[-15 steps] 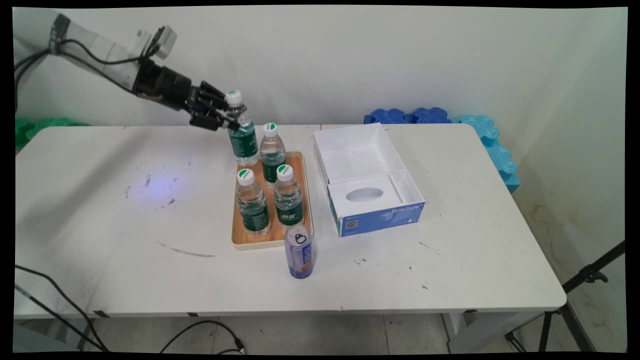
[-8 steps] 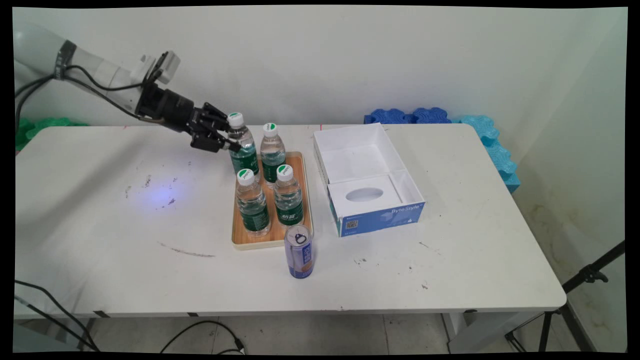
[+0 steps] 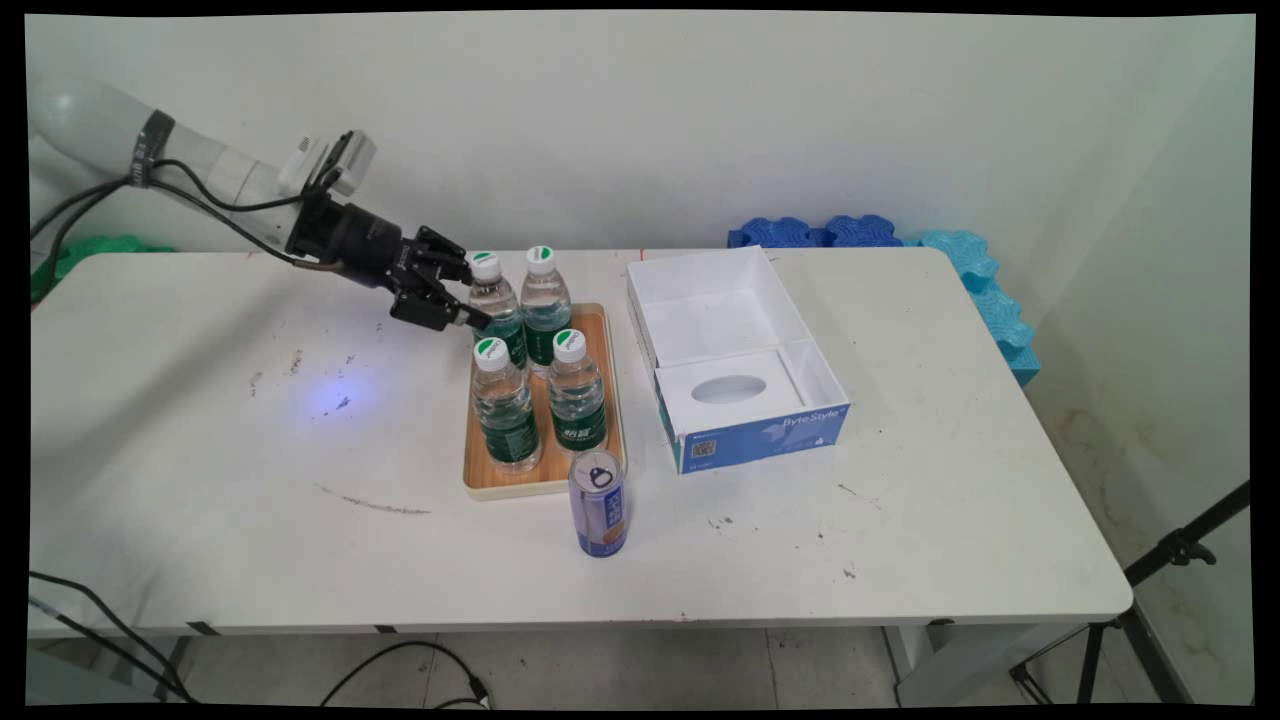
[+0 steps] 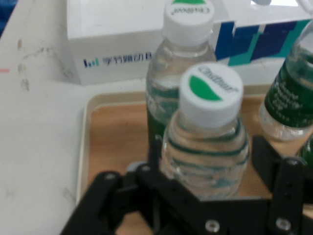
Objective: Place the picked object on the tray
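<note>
Pincer opening around bottle, over tray (image 3: 598,380).

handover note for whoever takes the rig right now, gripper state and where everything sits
Gripper: opening around the water bottle, at the wooden tray's far-left corner; whether its base touches the tray cannot be told.
Three other water bottles stand upright on the tray.
Purple can stands on the table at the tray's near end.
Open white-and-blue box lies right of the tray.
</note>
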